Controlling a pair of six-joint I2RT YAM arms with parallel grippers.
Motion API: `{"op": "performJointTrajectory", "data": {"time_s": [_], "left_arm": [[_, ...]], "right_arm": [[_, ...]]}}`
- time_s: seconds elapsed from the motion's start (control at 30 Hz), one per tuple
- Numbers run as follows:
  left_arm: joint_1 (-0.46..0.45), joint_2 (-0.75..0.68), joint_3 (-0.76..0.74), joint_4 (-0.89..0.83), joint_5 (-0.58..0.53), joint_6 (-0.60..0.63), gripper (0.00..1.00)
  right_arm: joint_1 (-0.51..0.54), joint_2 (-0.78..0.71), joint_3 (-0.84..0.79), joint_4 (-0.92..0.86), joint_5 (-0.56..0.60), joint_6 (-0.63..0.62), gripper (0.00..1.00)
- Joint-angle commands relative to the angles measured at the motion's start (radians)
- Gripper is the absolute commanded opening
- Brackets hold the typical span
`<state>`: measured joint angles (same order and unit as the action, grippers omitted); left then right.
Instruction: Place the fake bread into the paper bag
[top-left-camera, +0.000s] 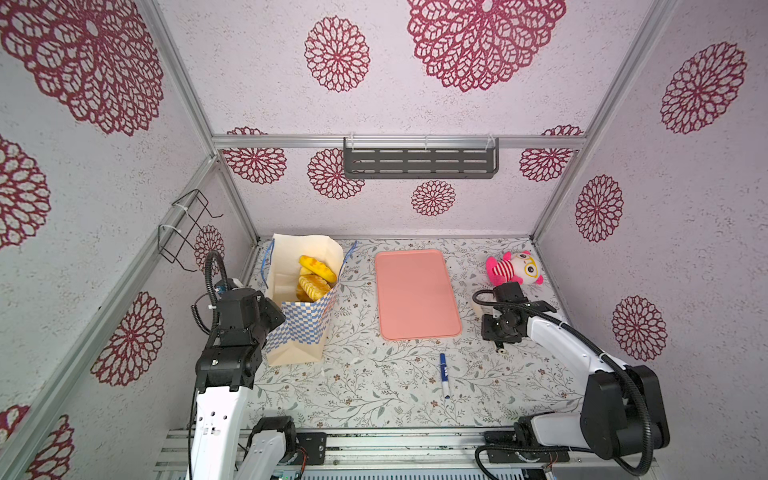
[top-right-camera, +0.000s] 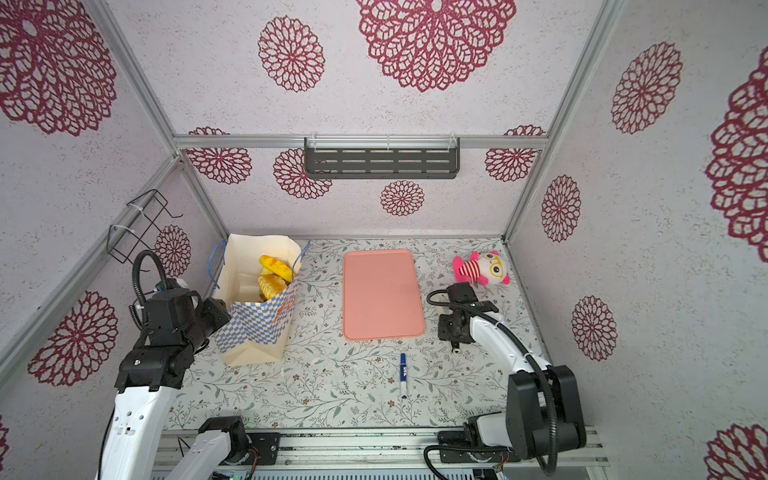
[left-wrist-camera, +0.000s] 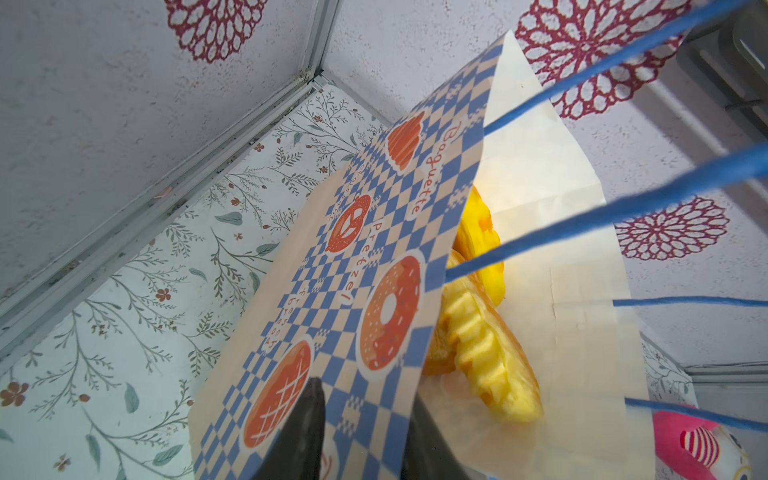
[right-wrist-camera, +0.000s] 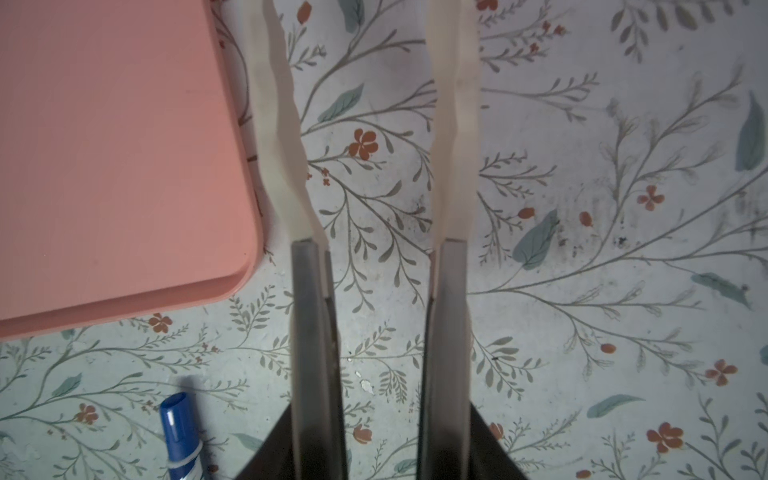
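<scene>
As I look down through both top views, the tall cream paper bag (top-left-camera: 300, 328) with blue-and-white checks and thin blue cord handles stands left of centre. Its mouth is open, and it rests on the grey floral-print surface (top-left-camera: 374, 399).

Golden-yellow fake bread (top-left-camera: 316, 275) lies inside the bag. A long smooth loaf is uppermost and a ridged piece sits just below it. More yellow shows underneath, but I cannot sort it out.

Left hand (left-wrist-camera: 365, 388): the wrist view shows its two dark fingers (left-wrist-camera: 309, 424) apart, astride the bag's checked wall. One finger is outside, over the printed orange pastries, and one is at the mouth side. The gap is far wider than the thin paper, so I read the hand as released, not pinching. In the top views the hand is hidden behind the black wrist block, at the left of the bag.

Right hand (right-wrist-camera: 361, 104): the long metal arms of a pair of tongs with pale translucent tips (right-wrist-camera: 282, 124) stand apart, with only the surface between them. The hand holds the tongs, which grip nothing. It hangs just beside a rounded corner of the flat pink rectangular tray (right-wrist-camera: 116, 158).

In the top views the tray lies mid-frame, well apart from the bag, and the right wrist is off its right edge.

A blue-capped marker pen (top-left-camera: 444, 375) lies below the tray in the frame, not touching it. A pink-and-white striped plush toy (top-left-camera: 515, 268) with yellow-rimmed eyes lies at the right, near the back wall and above the right wrist.
</scene>
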<state>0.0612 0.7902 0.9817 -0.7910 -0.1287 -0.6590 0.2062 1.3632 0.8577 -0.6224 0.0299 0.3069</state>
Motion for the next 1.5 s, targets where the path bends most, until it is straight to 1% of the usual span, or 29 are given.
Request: {"op": "performJointTrajectory", "data": {"time_s": [0.0, 0.17, 0.23, 0.4, 0.43, 0.7, 0.8, 0.87, 1.07, 1.13, 1.2, 1.23, 1.27, 1.37, 1.4, 1.47], "left_arm": [[0.016, -0.008, 0.012, -0.030, 0.016, 0.008, 0.34], [0.028, -0.012, 0.033, -0.049, 0.023, 0.020, 0.37], [0.034, -0.015, 0.042, -0.059, 0.019, 0.027, 0.40], [0.055, -0.019, 0.060, -0.080, 0.016, 0.038, 0.54], [0.058, -0.019, 0.065, -0.082, 0.016, 0.041, 0.55], [0.110, 0.002, 0.084, -0.113, 0.019, 0.060, 0.56], [0.136, 0.027, 0.074, -0.124, 0.038, 0.062, 0.52], [0.151, 0.027, 0.071, -0.126, 0.041, 0.061, 0.52], [0.225, -0.001, 0.093, -0.140, 0.045, 0.082, 0.56], [0.249, -0.004, 0.108, -0.150, 0.056, 0.091, 0.62], [0.270, -0.010, 0.118, -0.148, 0.073, 0.095, 0.71], [0.276, -0.010, 0.123, -0.148, 0.078, 0.097, 0.74], [0.281, -0.009, 0.129, -0.149, 0.084, 0.098, 0.78], [0.289, -0.005, 0.147, -0.139, 0.107, 0.101, 0.95], [0.290, -0.003, 0.155, -0.137, 0.112, 0.100, 0.99], [0.292, 0.002, 0.173, -0.128, 0.123, 0.105, 0.97]], "right_arm": [[0.001, 0.018, 0.002, 0.066, 0.011, -0.004, 0.47], [0.001, 0.069, -0.009, 0.082, 0.031, 0.004, 0.48], [0.000, 0.073, -0.011, 0.085, 0.036, 0.009, 0.53], [0.001, 0.061, -0.022, 0.091, 0.029, 0.018, 0.67], [0.000, 0.057, -0.023, 0.092, 0.029, 0.021, 0.70], [0.001, 0.030, -0.016, 0.081, 0.024, 0.029, 0.80], [0.001, 0.013, 0.000, 0.066, 0.021, 0.031, 0.81], [0.001, -0.006, 0.014, 0.053, 0.024, 0.033, 0.83], [0.001, -0.061, 0.057, 0.022, 0.013, 0.038, 0.92], [0.000, -0.071, 0.069, 0.014, 0.011, 0.040, 0.94], [0.001, -0.079, 0.075, 0.013, -0.001, 0.043, 0.94], [0.000, -0.081, 0.078, 0.012, -0.007, 0.044, 0.98], [0.000, -0.084, 0.081, 0.012, -0.011, 0.046, 0.99], [0.002, -0.093, 0.089, 0.013, -0.022, 0.051, 0.99], [0.002, -0.097, 0.093, 0.013, -0.021, 0.051, 0.99], [0.002, -0.104, 0.104, 0.010, -0.021, 0.049, 0.99]]}}
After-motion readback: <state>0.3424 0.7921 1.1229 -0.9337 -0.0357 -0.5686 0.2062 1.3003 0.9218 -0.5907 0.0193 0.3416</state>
